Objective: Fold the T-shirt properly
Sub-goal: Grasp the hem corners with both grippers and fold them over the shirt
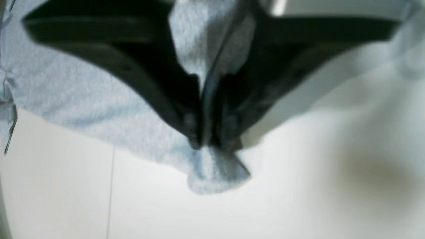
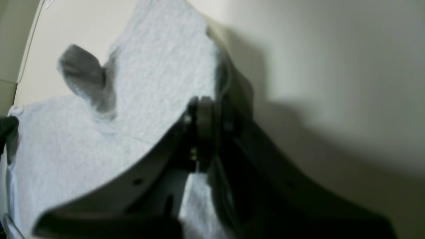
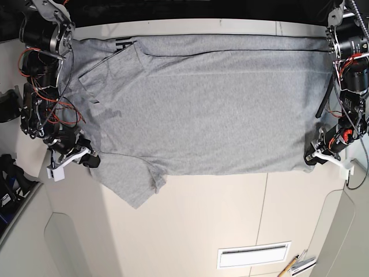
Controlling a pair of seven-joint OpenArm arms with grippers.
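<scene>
T-shirt [image 3: 202, 109] is spread plain side up across the table [image 3: 230, 219], collar end toward 9 o'clock. Near edge is pinched at both ends: left gripper [image 1: 212, 146] clamped on a hem corner at 3 o'clock, right gripper [image 2: 207, 113] clamped on cloth at 9 o'clock. First lengthwise fold judged in hand; an even lift toward 12 o'clock is called for.

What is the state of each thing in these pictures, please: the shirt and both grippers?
T-shirt: spread flat on the table, plain side up, top edge folded over along its whole length, both lower corners held.
Left gripper: shut on a corner of the T-shirt.
Right gripper: shut on the T-shirt's edge.
</scene>
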